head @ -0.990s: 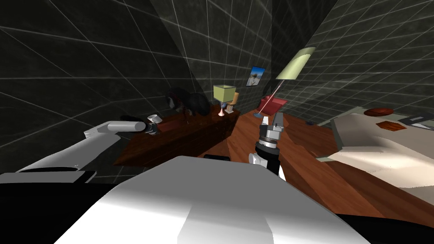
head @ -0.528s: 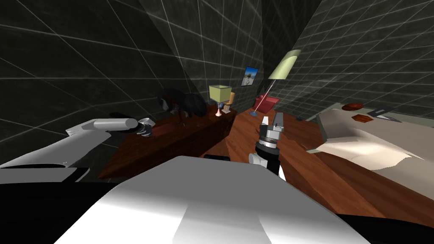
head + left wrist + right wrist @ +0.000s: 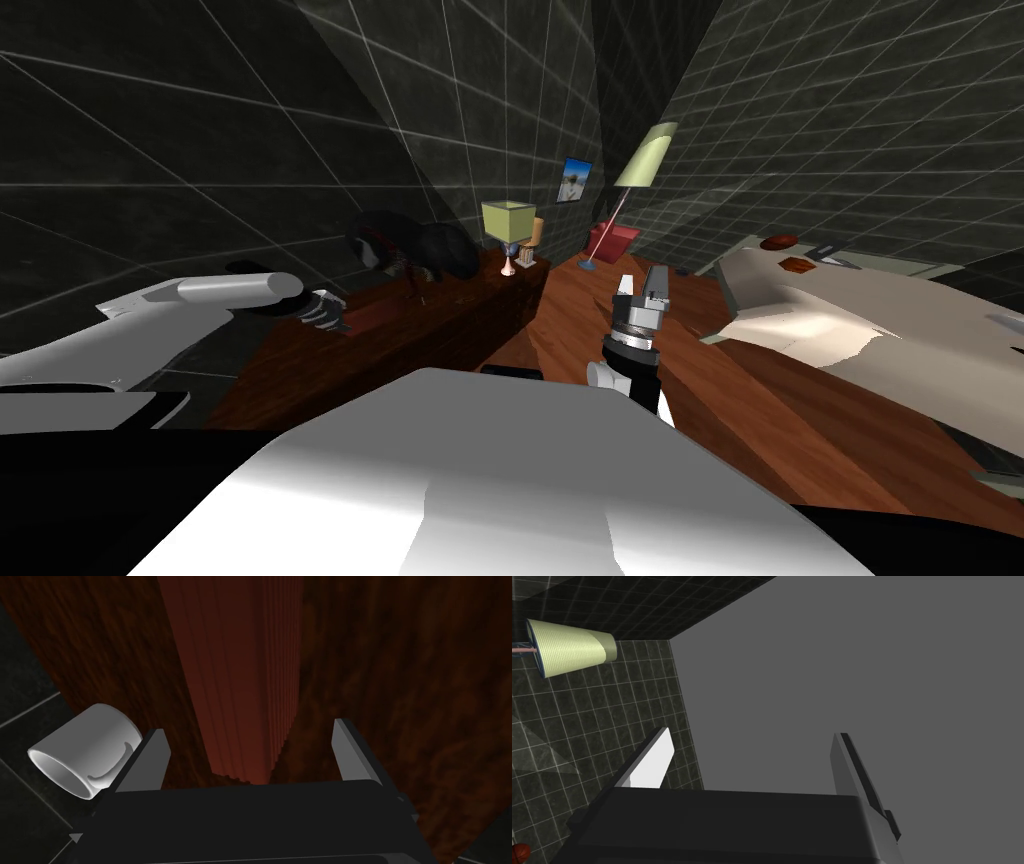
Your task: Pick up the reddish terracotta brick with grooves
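Note:
The reddish brick with grooves point(image 3: 240, 676) lies flat on a dark wooden sideboard point(image 3: 400, 676). It runs lengthwise away from my left gripper point(image 3: 248, 728), whose open fingers stand on either side of its near end without touching it. In the head view the left gripper point(image 3: 325, 308) reaches over the sideboard point(image 3: 450, 320), with the brick point(image 3: 378, 316) just beyond it. My right gripper point(image 3: 640, 283) is held up in front of my chest above the wooden floor, away from the brick. In its own wrist view the right gripper point(image 3: 751, 733) is open and holds nothing.
A white mug point(image 3: 82, 748) lies on its side close to my left finger. Further along the sideboard are a dark bulky object point(image 3: 410, 245) and a table lamp point(image 3: 507, 222). A floor lamp point(image 3: 645, 155), a red box point(image 3: 612, 240) and a bed point(image 3: 880, 310) are to the right.
My view has swung, so the furniture has slid left in the picture. The left arm has come down closer over the sideboard and now hides the mug. The right arm keeps its pose.

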{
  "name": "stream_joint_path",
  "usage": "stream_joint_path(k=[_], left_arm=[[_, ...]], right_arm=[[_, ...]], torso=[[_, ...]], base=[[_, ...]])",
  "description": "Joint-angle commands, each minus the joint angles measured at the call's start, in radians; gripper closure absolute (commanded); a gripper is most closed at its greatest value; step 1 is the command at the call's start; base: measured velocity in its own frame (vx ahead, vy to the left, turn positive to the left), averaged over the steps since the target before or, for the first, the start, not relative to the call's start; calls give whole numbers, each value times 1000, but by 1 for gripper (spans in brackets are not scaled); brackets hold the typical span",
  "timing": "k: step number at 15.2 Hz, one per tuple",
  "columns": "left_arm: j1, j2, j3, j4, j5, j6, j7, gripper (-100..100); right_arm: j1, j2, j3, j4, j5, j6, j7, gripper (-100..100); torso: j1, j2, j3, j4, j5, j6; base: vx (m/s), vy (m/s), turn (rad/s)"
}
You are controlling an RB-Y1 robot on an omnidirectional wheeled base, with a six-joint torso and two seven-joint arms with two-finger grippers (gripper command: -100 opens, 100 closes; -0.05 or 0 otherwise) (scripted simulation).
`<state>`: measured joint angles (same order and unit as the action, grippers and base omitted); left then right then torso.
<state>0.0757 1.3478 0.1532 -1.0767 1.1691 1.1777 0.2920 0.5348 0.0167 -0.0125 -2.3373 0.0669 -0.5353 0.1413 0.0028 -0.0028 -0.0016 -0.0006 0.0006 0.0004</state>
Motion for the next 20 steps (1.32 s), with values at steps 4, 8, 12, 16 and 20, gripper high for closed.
stream_joint_path(k=[4,8,12,16,20], left_arm=[[-8,38,-6,94,91,106,4,-100],[-10,57,-14,155,153,185,14,-100],[-9,67,-23,203,202,262,22,-100],[-6,72,-31,235,236,304,27,-100],[7,50,5,235,208,314,24,-100]], right_arm=[[0,0,0,0,0,0,0,0],[0,0,0,0,0,0,0,0],[0,0,0,0,0,0,0,0],[0,0,0,0,0,0,0,0],[0,0,0,0,0,0,0,0]], torso=[[0,0,0,0,0,-1],[1,0,0,0,0,0],[1,-1,-1,0,0,0],[1,0,0,0,0,0],[-1,1,1,0,0,-1]], base=[[37,30,-150],[36,39,-170],[40,41,-135],[29,36,-117],[14,15,-50]])
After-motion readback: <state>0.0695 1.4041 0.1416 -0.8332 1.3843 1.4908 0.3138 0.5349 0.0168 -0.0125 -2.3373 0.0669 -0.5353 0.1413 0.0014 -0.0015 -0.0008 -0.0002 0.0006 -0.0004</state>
